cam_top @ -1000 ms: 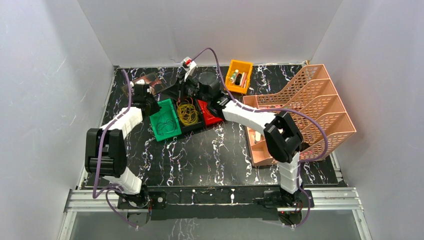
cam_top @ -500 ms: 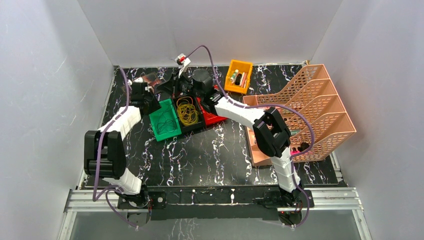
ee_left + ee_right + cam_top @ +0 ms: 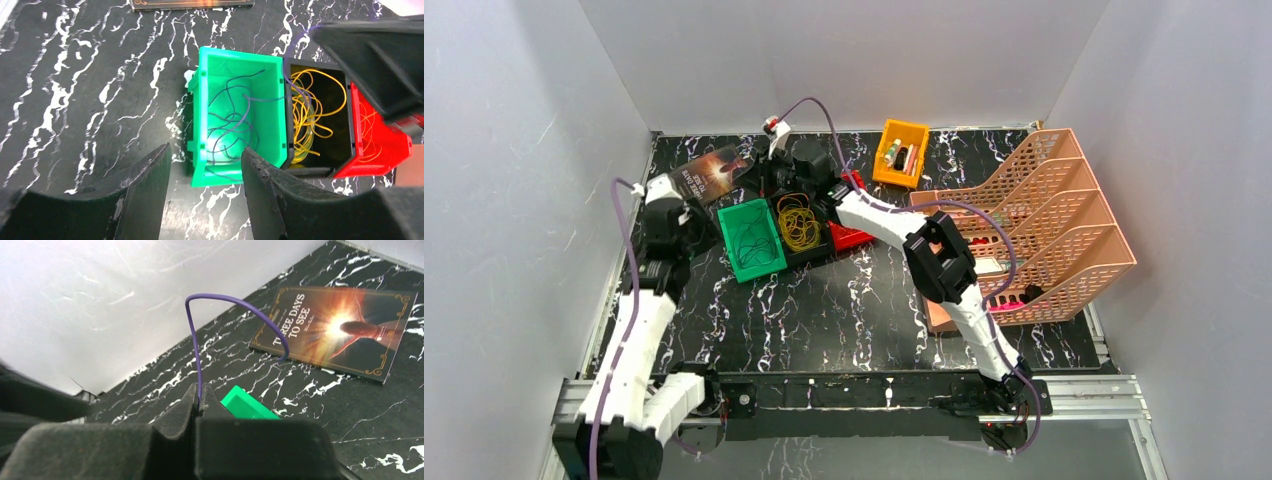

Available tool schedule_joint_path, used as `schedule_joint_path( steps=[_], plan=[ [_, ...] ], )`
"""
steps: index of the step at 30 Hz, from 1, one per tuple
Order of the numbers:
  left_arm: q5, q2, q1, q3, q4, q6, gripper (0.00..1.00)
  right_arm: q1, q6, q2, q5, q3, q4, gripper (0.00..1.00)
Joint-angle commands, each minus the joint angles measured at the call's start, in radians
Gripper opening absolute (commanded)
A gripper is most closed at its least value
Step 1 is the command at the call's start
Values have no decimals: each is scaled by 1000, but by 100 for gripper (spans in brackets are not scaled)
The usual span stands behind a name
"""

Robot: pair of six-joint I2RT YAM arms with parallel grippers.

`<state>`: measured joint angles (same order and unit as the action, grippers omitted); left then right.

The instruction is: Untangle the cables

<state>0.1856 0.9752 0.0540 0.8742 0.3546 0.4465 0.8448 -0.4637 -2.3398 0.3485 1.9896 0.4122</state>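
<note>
Left of green bin (image 3: 239,59), left claw (image 3: 205,157) withdrawn, apart; right claw (image 3: 200,401) clamps purple cable (image 3: 235,300); open tabletop (image 3: 75,75) alongside.

Bins in a row on the table (image 3: 844,310)
Cables (image 3: 307,112) are held in the left bin (image 3: 239,54), middle bin (image 3: 312,171) and right bin (image 3: 390,160) (all touching); a book (image 3: 709,172) is laid behind-left, a box (image 3: 882,160) behind-right, a rack (image 3: 1064,200) farthest right.

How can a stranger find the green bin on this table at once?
Start at the big peach file rack on the table's right in the top view, then look left. The green bin stands there, next to a black bin of yellow cables. Only it is green, and it holds thin dark purple cables.
</note>
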Motion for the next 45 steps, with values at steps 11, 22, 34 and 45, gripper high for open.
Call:
schedule_joint_path(
  steps=[11,22,34,45],
  plan=[
    [75,-247,-8,-64,107,-99,55,104,263,-38,-153,-8,-222,0],
    [85,-270,-8,-90,107,-112,57,137,280,-121,-342,125,-472,0],
    [94,-274,-9,-110,107,-117,61,151,313,-151,-295,142,-539,11],
    [98,-273,-8,-114,101,-120,64,162,344,-9,-308,46,-499,39]
  ],
)
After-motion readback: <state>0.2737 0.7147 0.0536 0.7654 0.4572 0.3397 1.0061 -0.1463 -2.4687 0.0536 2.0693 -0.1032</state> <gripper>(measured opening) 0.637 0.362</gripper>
